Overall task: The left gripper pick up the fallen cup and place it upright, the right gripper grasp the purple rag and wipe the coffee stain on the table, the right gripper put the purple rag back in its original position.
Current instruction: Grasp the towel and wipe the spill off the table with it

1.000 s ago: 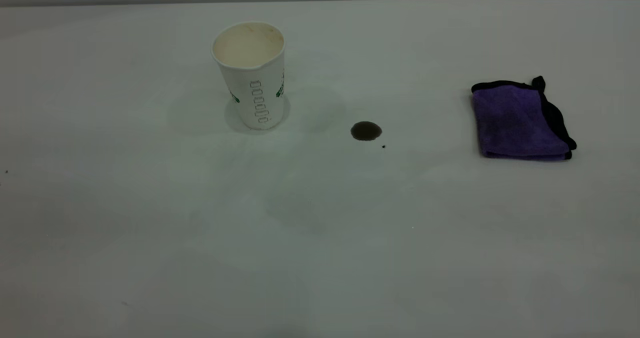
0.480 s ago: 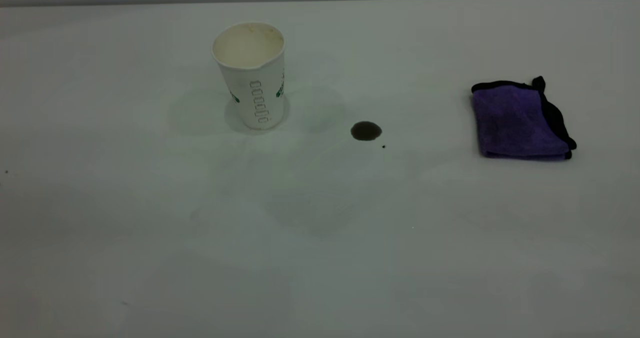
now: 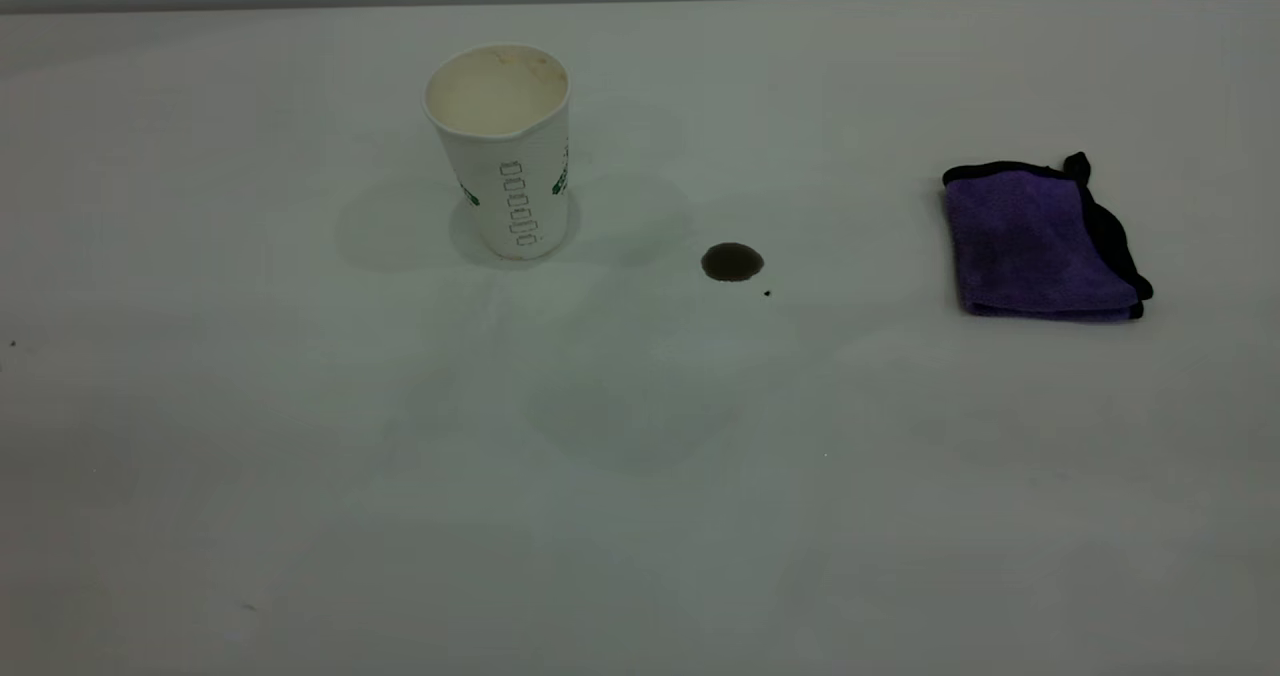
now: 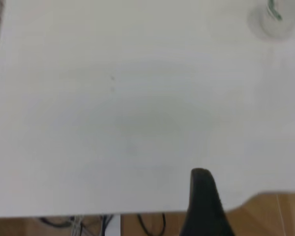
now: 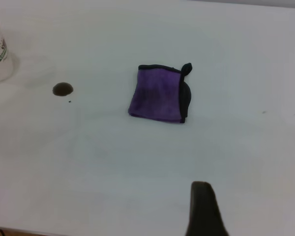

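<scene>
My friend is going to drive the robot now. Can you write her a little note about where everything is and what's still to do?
Left hand: only one dark finger shows, near the table's edge, far from the cup; holding nothing that shows.
Right hand: one finger shows too, hanging over bare table, short of the rag.
Cup: standing upright, mouth up. That part is done.
Coffee stain: not wiped yet, between cup and rag, with a tiny dark speck beside it.
Purple rag: folded, lying flat, untouched.
Left to do: right hand grabs the rag, wipes the stain, puts the rag back.

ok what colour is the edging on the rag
Black, around the purple rag; clearest in the exterior view.
</scene>
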